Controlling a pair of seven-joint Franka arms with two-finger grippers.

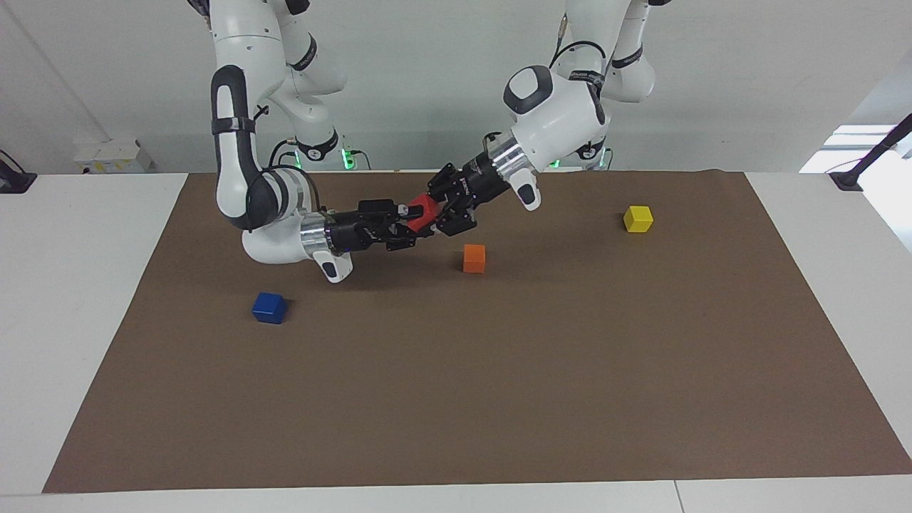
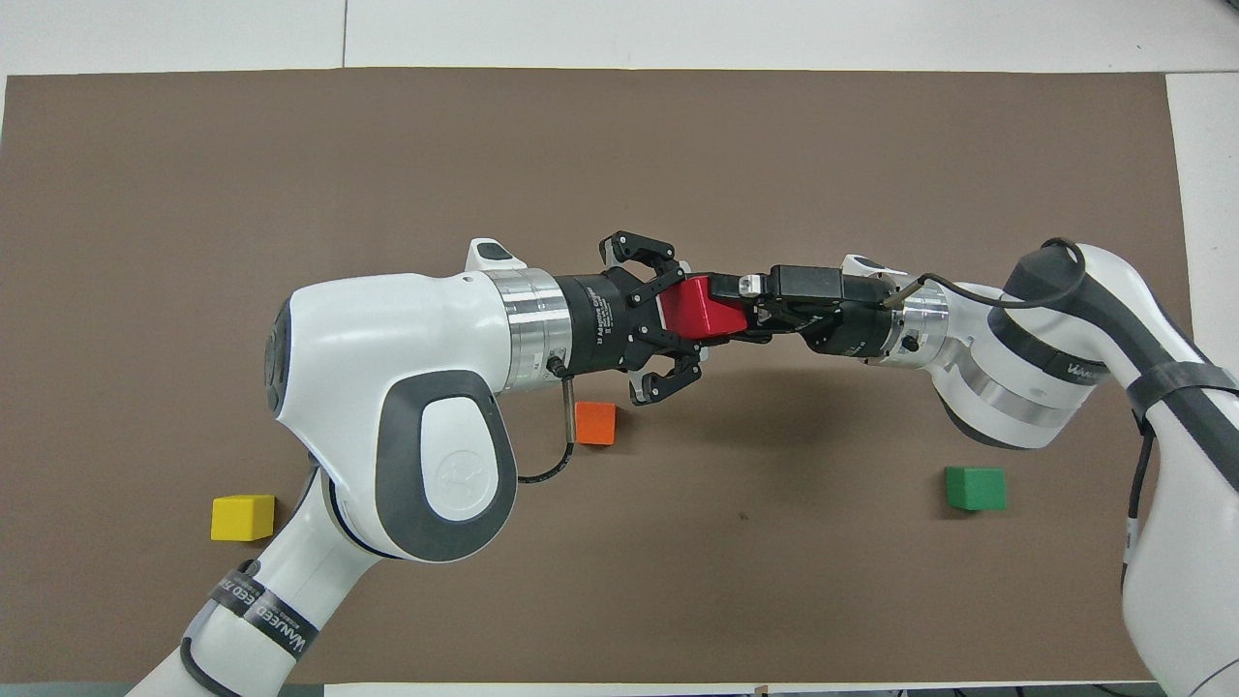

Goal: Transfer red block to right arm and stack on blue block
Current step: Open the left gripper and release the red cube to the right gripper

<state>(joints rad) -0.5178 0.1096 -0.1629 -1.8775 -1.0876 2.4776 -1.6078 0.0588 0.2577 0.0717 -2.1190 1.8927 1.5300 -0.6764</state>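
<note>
The red block [image 1: 426, 211] is held in the air between both grippers, over the mat near the orange cube; it also shows in the overhead view [image 2: 699, 312]. My left gripper [image 1: 443, 206] [image 2: 685, 315] is shut on the block from the left arm's end. My right gripper [image 1: 409, 224] [image 2: 743, 308] is shut on it from the right arm's end. The blue block [image 1: 269, 308] sits on the mat toward the right arm's end, farther from the robots than the grippers. In the overhead view my right arm hides it.
An orange cube [image 1: 474, 258] [image 2: 595, 423] lies on the brown mat [image 1: 499, 399] just below the handover. A yellow cube [image 1: 638, 219] [image 2: 242, 517] sits toward the left arm's end. A green cube [image 2: 975, 488] sits near the right arm's base.
</note>
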